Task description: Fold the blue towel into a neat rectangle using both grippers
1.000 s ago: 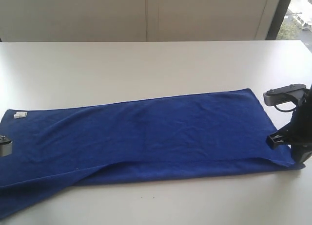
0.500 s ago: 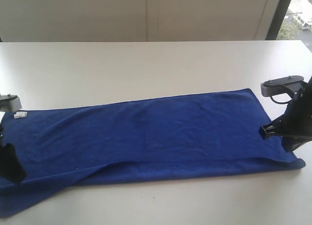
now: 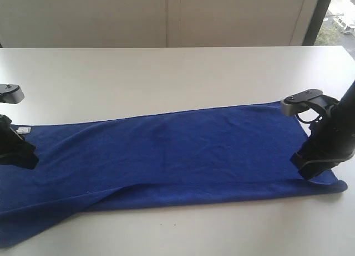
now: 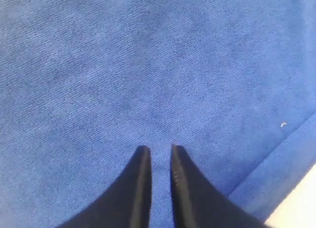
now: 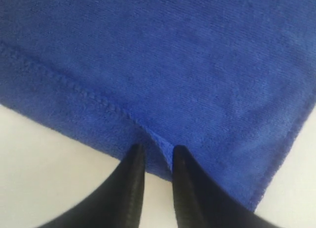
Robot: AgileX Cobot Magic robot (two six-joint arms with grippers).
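My left fingers (image 4: 140,188) are sitting a slit apart over the blue towel (image 3: 177,150), and my right fingers (image 5: 133,188) are straddling a pucker in its hem (image 5: 74,92). Whether either pair is pinching cloth, I cannot tell. The towel is lying long across the bench (image 3: 166,73), doubled lengthwise, I reckon. Next I'm needing firm grips at both ends to fold it across.

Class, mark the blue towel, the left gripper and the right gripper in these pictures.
blue towel (image 3: 183,150), exterior view, middle of the cloth.
left gripper (image 4: 160,148), left wrist view, midway between its fingertips.
right gripper (image 5: 158,147), right wrist view, midway between its fingertips.
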